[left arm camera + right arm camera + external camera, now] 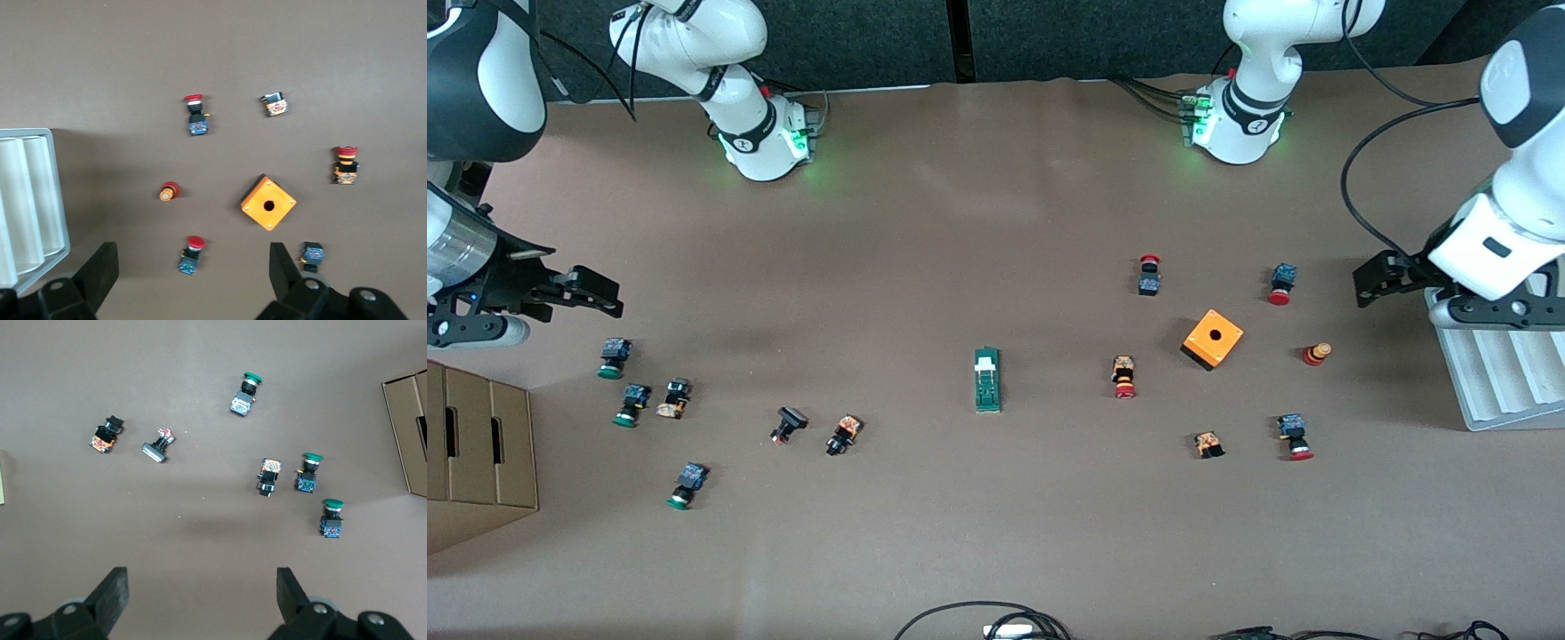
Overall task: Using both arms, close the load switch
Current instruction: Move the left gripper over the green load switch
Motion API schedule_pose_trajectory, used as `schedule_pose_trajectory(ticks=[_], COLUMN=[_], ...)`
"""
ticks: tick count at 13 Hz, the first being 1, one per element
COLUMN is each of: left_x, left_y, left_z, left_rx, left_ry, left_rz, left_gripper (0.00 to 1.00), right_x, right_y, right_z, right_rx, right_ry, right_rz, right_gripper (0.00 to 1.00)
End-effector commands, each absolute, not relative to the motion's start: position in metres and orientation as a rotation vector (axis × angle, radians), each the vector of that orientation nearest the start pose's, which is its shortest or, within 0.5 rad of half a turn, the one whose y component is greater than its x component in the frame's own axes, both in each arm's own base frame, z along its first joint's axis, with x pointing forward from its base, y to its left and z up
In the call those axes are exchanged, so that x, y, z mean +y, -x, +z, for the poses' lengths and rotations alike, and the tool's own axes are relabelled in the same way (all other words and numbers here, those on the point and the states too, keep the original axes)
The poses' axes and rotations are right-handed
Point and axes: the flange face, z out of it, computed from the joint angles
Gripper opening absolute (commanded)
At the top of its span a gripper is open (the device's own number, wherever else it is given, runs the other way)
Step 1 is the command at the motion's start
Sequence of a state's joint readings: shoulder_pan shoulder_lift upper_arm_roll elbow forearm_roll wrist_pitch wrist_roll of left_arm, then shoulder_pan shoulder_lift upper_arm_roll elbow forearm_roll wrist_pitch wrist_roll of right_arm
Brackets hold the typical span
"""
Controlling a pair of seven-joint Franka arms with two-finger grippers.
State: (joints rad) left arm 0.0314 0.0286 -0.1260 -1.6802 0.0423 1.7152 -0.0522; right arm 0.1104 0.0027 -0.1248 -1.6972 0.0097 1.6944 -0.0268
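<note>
Front view: load switch [987, 380] mid-table, untouched; left end effector [190, 275] and right end effector [200, 593] spread apart, fingertips in view.

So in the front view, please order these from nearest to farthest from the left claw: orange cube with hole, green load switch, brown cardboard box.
1. Orange cube with hole, toward the left arm's end.
2. Green load switch, mid-table.
3. Brown cardboard box, at the right arm's end.

Orange cube [1213, 339], scattered push-buttons [1124, 376], cardboard box [476, 453], white tray [1498, 373].
</note>
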Motion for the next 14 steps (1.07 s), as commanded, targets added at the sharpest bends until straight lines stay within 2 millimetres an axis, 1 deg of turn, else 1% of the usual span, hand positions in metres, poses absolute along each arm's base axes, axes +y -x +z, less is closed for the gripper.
schedule_pose_trajectory(ticks=[1,2,3,6,9,10,11,13,14], left_x=[-0.080,-0.091,-0.106,-0.168,-0.221,-0.236,-0.246,-0.281,-0.300], left_y=[-0.568,-0.566,-0.564,-0.550,-0.534,-0.531,-0.533,-0.529,-0.523], left_z=[0.579,0.581,0.581,0.583,0.580,0.580,0.579,0.569,0.566], left_rx=[0.019,0.014,0.005,-0.083,-0.104,-0.142,-0.193,-0.305,-0.344], left_ry=[3.110,3.112,3.113,3.122,3.122,3.133,3.154,3.184,3.196], left_rz=[-0.030,-0.035,-0.037,-0.064,-0.081,-0.112,-0.148,-0.179,-0.194], left_gripper=[1.00,1.00,1.00,1.00,1.00,1.00,1.00,1.00,1.00], right_x=[-0.009,-0.009,-0.009,-0.009,-0.009,-0.009,-0.009,-0.008,-0.007], right_y=[-0.564,-0.564,-0.564,-0.564,-0.564,-0.564,-0.564,-0.564,-0.564], right_z=[0.576,0.577,0.576,0.577,0.576,0.576,0.576,0.576,0.576], right_rx=[-0.035,-0.035,-0.035,-0.035,-0.037,-0.035,-0.035,-0.039,-0.039], right_ry=[3.159,3.159,3.159,3.159,3.159,3.159,3.159,3.159,3.159], right_rz=[0.015,0.013,0.015,0.013,0.013,0.013,0.013,0.013,0.013], right_gripper=[1.00,1.00,1.00,1.00,1.00,1.00,1.00,1.00,1.00])
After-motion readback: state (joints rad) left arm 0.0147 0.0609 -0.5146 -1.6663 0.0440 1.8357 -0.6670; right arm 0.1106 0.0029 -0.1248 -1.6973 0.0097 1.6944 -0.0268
